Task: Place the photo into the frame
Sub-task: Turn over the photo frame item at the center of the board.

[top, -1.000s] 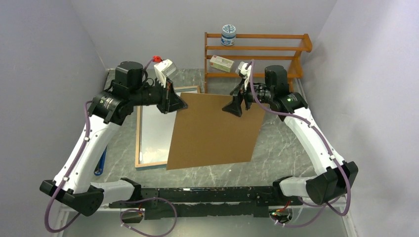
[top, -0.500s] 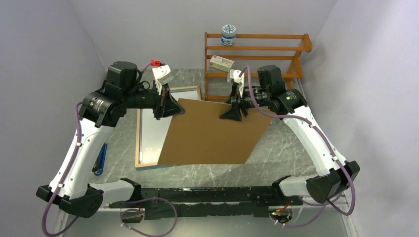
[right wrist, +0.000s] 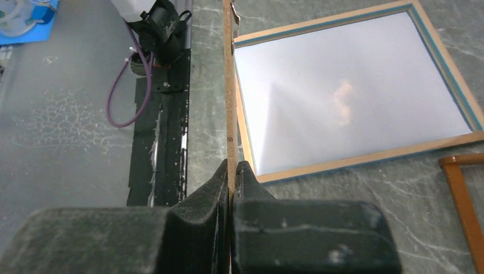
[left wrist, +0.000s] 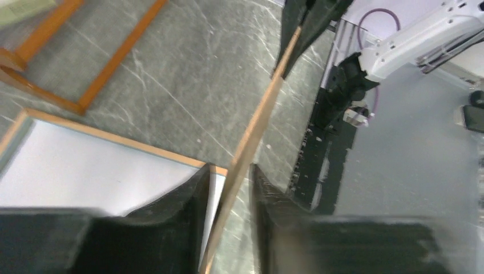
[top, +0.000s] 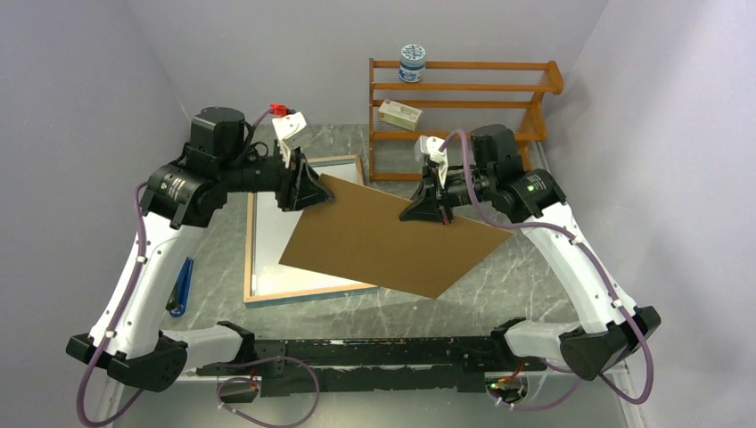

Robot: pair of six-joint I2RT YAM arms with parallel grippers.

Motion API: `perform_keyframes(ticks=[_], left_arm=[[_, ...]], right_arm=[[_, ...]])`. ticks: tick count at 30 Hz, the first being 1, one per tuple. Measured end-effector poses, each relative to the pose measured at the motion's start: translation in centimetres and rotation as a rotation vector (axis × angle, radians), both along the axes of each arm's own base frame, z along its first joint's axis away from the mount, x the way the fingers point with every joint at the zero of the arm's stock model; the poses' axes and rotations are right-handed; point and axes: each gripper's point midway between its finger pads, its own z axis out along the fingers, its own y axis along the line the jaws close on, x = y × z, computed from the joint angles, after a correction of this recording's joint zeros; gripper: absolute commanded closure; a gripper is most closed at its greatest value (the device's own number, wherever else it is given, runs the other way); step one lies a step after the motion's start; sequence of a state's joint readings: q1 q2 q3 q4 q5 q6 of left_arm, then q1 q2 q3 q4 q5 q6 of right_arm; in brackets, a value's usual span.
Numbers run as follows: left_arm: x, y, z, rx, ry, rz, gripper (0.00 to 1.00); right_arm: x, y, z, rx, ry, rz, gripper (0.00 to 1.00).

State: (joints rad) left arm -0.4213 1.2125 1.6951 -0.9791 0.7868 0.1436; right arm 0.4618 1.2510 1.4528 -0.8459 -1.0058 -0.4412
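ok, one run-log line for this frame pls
phase: board carry | left gripper: jaws astride backing board, grip unclear | right gripper: shut on backing board | frame: flat on table, partly under board | photo: not visible

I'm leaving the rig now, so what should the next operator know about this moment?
Left pincer: around the brown backing board's far-left corner, but its fingers stand apart from the edge; grip uncertain.
Right pincer: shut on the board's far edge.
The board hangs tilted above the table, over the right part of the frame.
The frame lies back side up on the table, wood rim showing, a pale sheet inside; whether that is the photo's back cannot be told.
Done: board lifted by both arms.
Left: lower the board squarely into the frame and release.
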Motion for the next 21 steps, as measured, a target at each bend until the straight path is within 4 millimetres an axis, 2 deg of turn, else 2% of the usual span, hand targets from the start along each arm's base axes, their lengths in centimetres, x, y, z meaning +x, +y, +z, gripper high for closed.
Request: perform_keyframes(ticks=[1, 4, 11, 16, 19, 21], left_arm=[[0.2, 0.0, 0.1, -0.005, -0.002, 0.008, 0.31], [0.9, -0.2, 0.7, -0.029, 0.007, 0.049, 0.08], [3.5, 0.3, 1.9, -0.087, 0.070, 0.259, 0.06], [4.7, 1.4, 2.5, -0.121, 0.110, 0.421, 0.06], [4.7, 2.5, 4.1, -0.166, 0.089, 0.507, 0.06], [4.3, 3.5, 6.3, -0.225, 0.041, 0.553, 0.06]], right_arm=[[-0.2, 0.0, 0.1, 0.004, -0.006, 0.002, 1.00], [-0.3, 0.2, 0.2, 0.021, -0.024, 0.002, 1.00], [-0.9, 0.3, 0.7, 0.076, -0.028, -0.015, 1.00], [-0.1, 0.4, 0.8, 0.104, -0.028, -0.064, 1.00], [-0.2, 0.3, 1.0, 0.121, -0.022, -0.087, 1.00], [-0.4, 0.3, 1.1, 0.134, -0.014, -0.092, 1.00]])
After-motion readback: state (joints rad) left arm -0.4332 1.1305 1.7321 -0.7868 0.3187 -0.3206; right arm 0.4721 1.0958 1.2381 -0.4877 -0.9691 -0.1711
